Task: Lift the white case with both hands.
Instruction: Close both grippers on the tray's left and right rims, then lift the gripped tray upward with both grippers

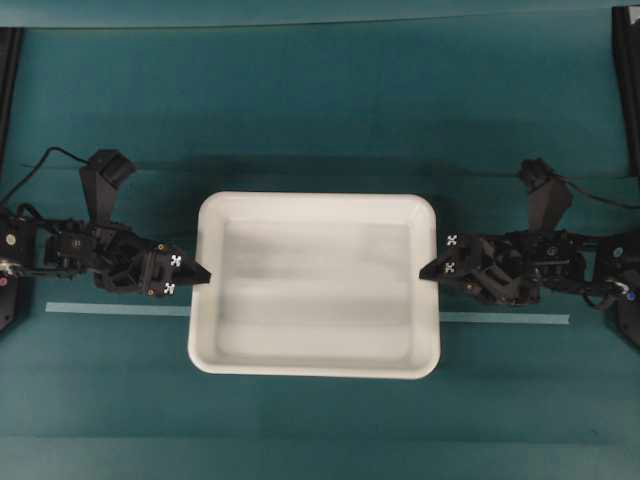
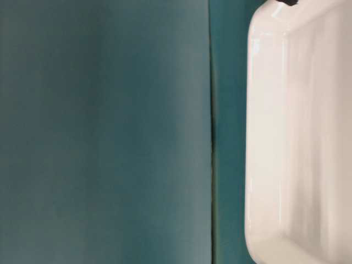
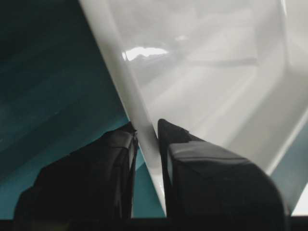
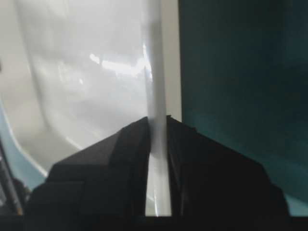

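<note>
Holding: case [image 1: 315, 285] is lying flat mid-table, between both arms.
Left gripper [image 1: 203, 273]: pinching left rim.
Right gripper [image 1: 427, 270]: pinching right rim.
Reason: opposite grips should keep the lift level.

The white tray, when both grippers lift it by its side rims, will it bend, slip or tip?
The white tray looks like thin, glossy plastic, so it may slip or flex a little. It appears empty, so it is probably light. The left gripper and right gripper pinch opposite rims near the middle, so it should stay fairly level.
</note>
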